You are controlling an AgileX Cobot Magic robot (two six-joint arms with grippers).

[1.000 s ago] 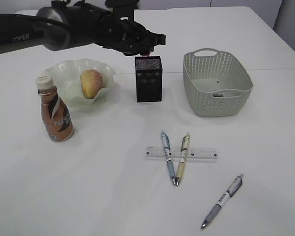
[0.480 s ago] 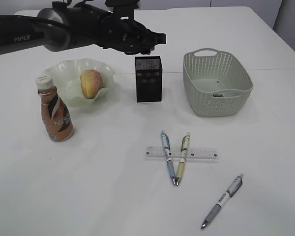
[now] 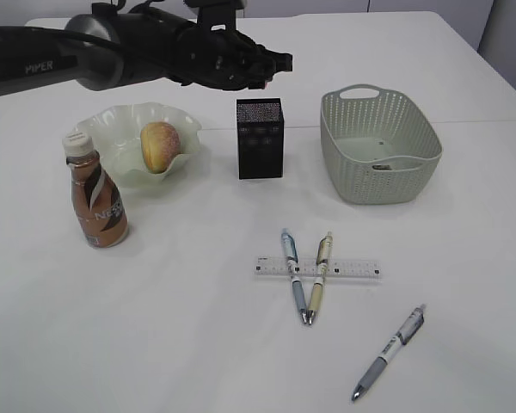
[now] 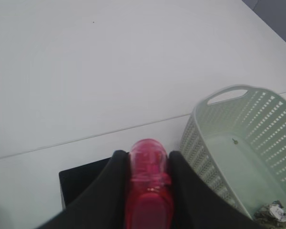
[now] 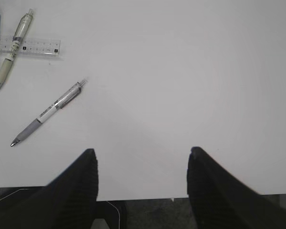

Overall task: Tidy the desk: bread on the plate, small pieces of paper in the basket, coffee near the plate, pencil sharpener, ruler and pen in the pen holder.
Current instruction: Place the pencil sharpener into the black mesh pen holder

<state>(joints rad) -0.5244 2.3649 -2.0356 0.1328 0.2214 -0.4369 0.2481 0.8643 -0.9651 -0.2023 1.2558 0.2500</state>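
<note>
Your left fingers (image 4: 148,191) are squeezed on a pink pencil sharpener (image 4: 148,183), and they hang just above the black pen holder (image 3: 259,138). Your right fingers (image 5: 142,186) are spread wide with nothing between them, over a bare part of the white worktop (image 5: 181,71).

The bread (image 3: 159,145) sits in the green plate (image 3: 112,129). The coffee (image 3: 96,201) stands just in front of the plate. The basket (image 3: 378,146) is to the right of the pen holder, and you can see scraps of paper (image 4: 271,212) inside it.

The ruler (image 3: 353,268) lies flat near the front. A blue pen (image 3: 294,275) and a cream pen (image 3: 320,277) lie across it. A grey pen (image 3: 389,353) lies apart, nearer the front right.
</note>
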